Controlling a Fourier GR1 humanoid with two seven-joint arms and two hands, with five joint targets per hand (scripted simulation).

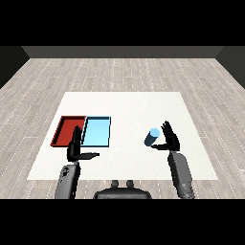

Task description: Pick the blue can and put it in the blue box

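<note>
- A bare test room is suggested, sparsely set up like a lab.
- A white table (124, 103) is placed on a grey wood-plank floor (124, 72).
- Plain dark walls (124, 51) are seen behind.

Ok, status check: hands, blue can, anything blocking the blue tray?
Right hand open beside blue can, not gripping. Left hand open, in front of the trays. Can upright on white table. Light blue tray holds nothing, path unobstructed.
</note>
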